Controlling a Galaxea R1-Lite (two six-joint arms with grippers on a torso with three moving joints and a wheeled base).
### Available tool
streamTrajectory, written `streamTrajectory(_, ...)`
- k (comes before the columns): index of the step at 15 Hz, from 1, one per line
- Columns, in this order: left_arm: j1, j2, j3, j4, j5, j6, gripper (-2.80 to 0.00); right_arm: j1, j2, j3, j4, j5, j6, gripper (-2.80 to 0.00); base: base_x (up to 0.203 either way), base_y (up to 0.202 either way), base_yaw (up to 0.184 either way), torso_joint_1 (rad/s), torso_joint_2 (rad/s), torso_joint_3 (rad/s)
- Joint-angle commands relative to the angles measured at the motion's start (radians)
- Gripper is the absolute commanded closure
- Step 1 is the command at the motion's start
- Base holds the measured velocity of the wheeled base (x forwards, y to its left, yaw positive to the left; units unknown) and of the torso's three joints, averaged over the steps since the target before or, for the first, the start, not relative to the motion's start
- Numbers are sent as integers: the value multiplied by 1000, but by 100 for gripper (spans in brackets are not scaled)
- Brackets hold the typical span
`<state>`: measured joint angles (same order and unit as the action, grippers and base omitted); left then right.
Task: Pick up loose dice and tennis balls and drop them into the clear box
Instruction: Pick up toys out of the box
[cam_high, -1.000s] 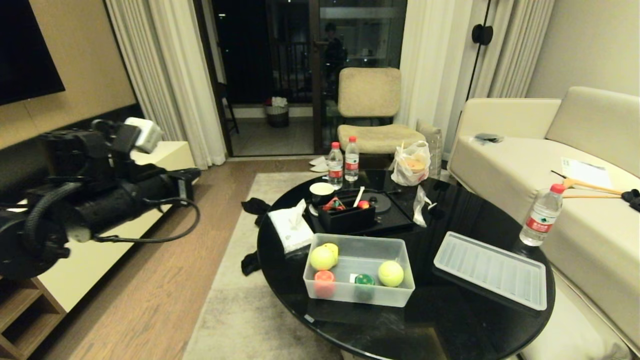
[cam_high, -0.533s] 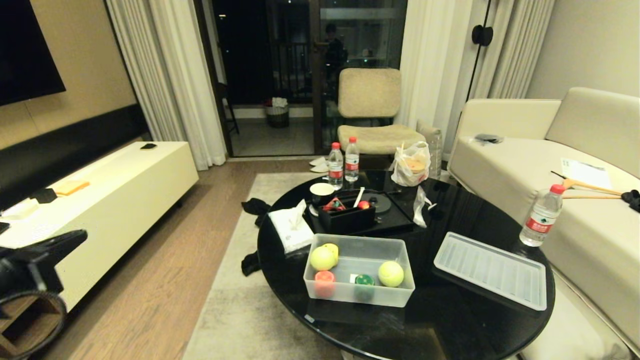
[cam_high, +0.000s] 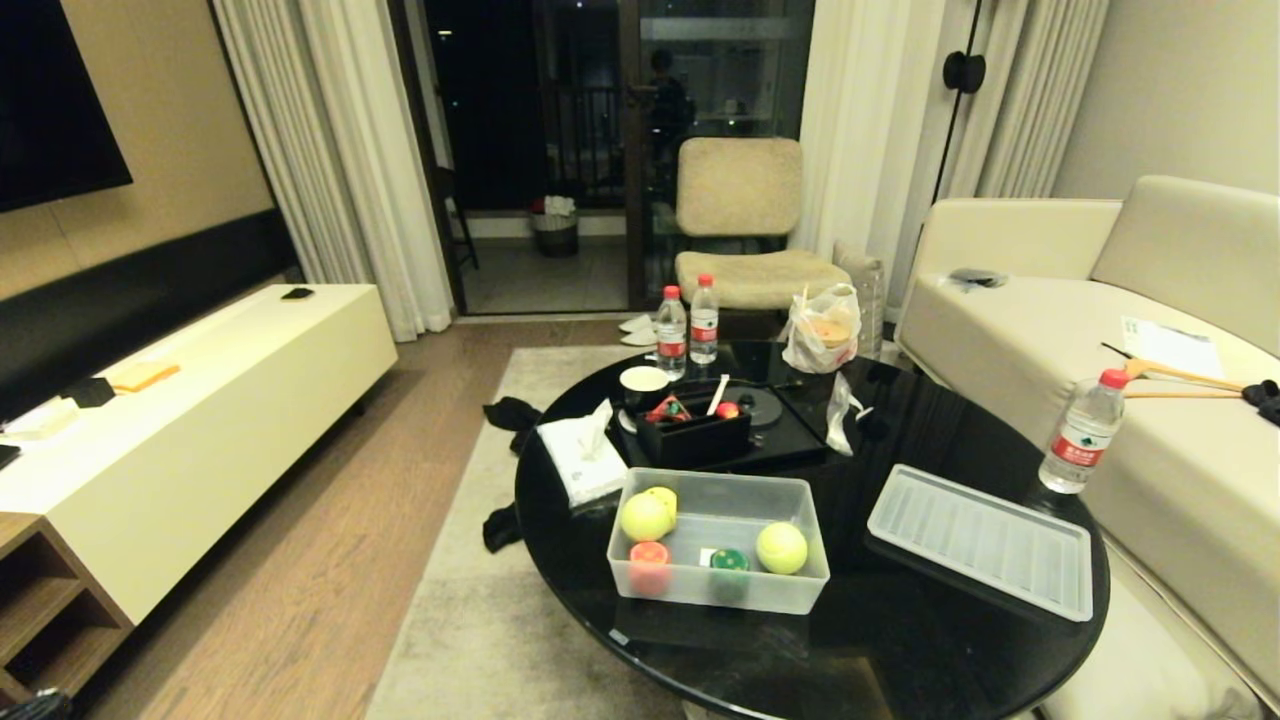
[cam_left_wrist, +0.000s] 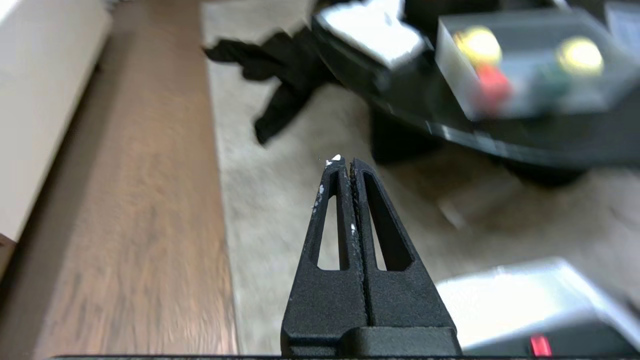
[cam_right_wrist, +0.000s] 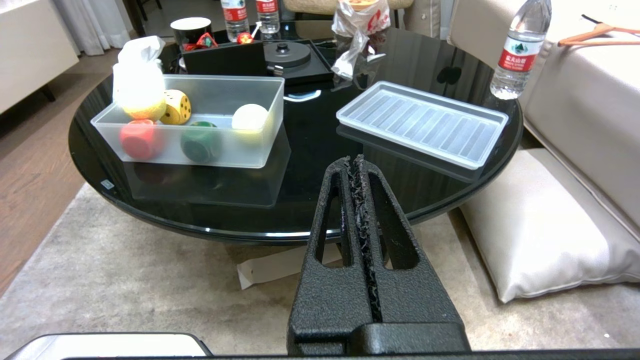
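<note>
Box (cam_high: 790, 600): frosted wall blurs red and green pieces.
Left gripper (cam_left_wrist: 344, 161): clenched, empty, outside head view.
Right gripper (cam_right_wrist: 353, 161): clenched, empty.

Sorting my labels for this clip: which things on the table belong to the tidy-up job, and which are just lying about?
Job:
clear box
tennis balls, in the box
yellow die, in the box
ribbed lid, off, beside the box

Lying about:
tissue pack
black organiser
water bottles
plastic bag

Warm, dim indoor light; the black table (cam_high: 900, 640) throws glossy reflections. The left wrist view is motion-blurred; window (cam_high: 560, 120) dark at top of the head view.
</note>
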<state>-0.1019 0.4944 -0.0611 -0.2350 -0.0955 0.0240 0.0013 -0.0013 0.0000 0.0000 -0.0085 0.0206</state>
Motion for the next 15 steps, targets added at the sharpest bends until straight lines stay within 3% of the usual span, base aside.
streamTrajectory(1,-47,-210,32,172,4,4,0,1,1,1,0,1,0,0,0,0,0,0,0,0)
streamTrajectory(3,-61,-214,63,146,54,-7,0,1,1,1,-1,0,0,0,0,0,0,0,0,0)
streamTrajectory(8,-76,-214,62,135,44,42,0,2,1,0,-2,-1,-1,0,0,0,0,0,0,0)
streamTrajectory(10,-73,-214,63,146,104,19,0,1,1,1,0,-1,1,0,0,0,0,0,0,0)
streamTrajectory(11,-43,-213,61,152,115,-4,0,0,1,0,0,-1,1,0,0,0,0,0,0,0)
streamTrajectory(13,105,-222,60,173,106,-5,0,1,1,1,0,-1,1,0,0,0,0,0,0,0)
streamTrajectory(15,153,-266,62,196,96,5,0,0,1,0,0,1,1,0,0,0,0,0,0,0)
